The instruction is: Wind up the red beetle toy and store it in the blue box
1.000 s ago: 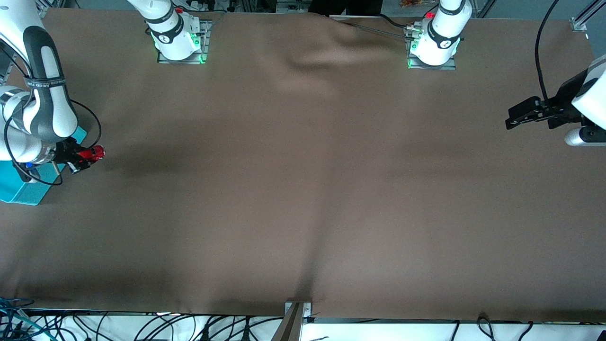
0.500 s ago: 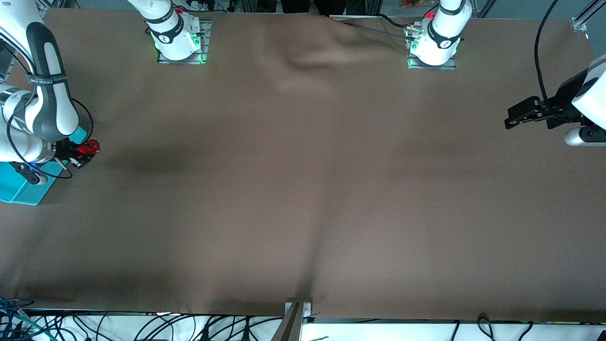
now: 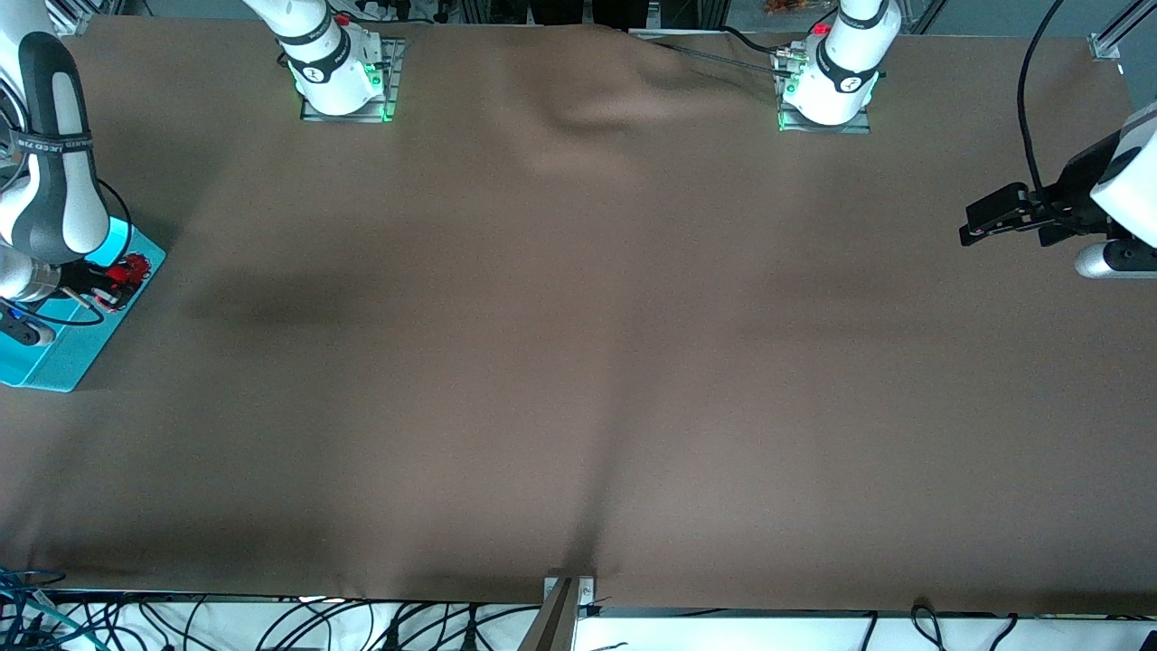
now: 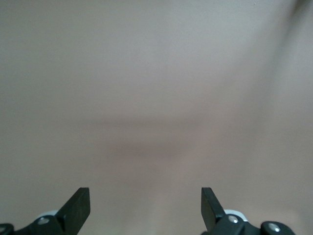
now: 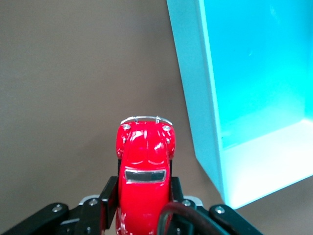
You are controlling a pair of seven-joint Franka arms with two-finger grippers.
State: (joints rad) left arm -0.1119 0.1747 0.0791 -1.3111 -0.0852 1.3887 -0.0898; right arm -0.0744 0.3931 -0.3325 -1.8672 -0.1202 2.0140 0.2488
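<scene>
The red beetle toy (image 5: 145,166) is pinched between the 2 fingers of the right gripper (image 3: 107,283), which is closed tight on the car's flanks and carries it in the air. In the front view it hangs at the edge of the blue box (image 3: 68,348) that faces the middle of the table; the right wrist view shows the car over the brown cloth (image 3: 578,362) just beside the box wall (image 5: 195,98), not yet over the bright floor inside. The box sits at the right arm's end of the table.

The car looks small, hard and glossy, so it is probably light and stiff but slippery; a grip across the sides, low on the body near the wheels, should hold better than one on the rounded roof. Its paint and thin chrome bumper could scuff if dropped from height, so a low release suits it.

Its long axis runs straight out from the gripper, 1 bumpered end pointing away from the wrist and the roof facing the camera, roughly parallel to the near box wall. Which end is the nose I cannot tell.

The left gripper (image 4: 145,211) waits over bare cloth at the left arm's end of the table, its 2 fingers spread wide and holding nothing.
</scene>
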